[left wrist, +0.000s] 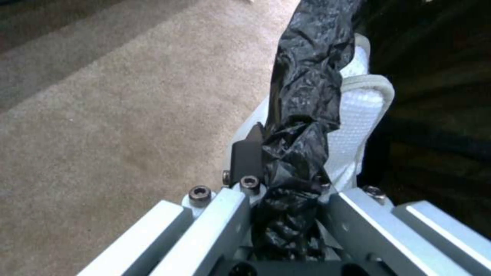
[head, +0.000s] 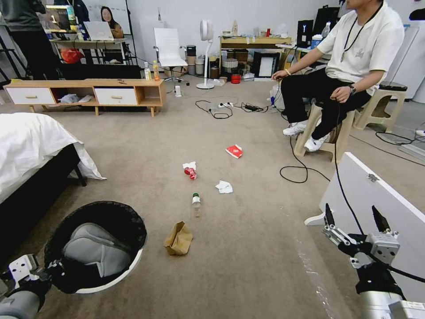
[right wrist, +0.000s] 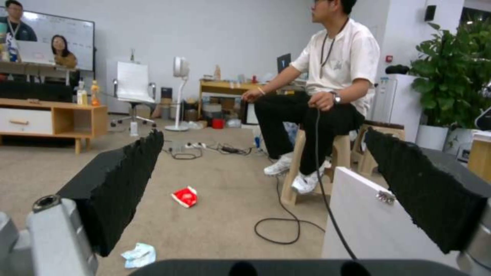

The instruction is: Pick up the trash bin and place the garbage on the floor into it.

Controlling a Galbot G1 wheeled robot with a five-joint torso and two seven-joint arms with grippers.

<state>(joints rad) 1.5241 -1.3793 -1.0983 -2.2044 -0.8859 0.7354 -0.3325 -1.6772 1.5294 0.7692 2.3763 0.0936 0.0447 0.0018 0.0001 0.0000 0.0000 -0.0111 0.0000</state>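
My left pincer (left wrist: 286, 180) is clamped on the liner of the trash bin (head: 116, 274), low at my left near the bed (head: 31, 146); grey padded thing (head: 99, 250) inside the black liner. Right pincer (head: 354, 217) wide apart, nothing held, hovering beside a white board (head: 376, 199). On the carpet ahead: brown paper bag (head: 178, 239), bottle (head: 196, 203), tissue (head: 224, 187), crushed can (head: 190, 171), red packet (head: 234, 151).

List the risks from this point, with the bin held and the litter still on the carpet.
1. The left gripper pinches only the trash bin's loose black bag, so the wide bin may tilt or slip.
2. The open right gripper hangs beside a white board and a black cable, which it could snag when reaching.
3. The green-capped bottle stands upright and may tip over when touched.
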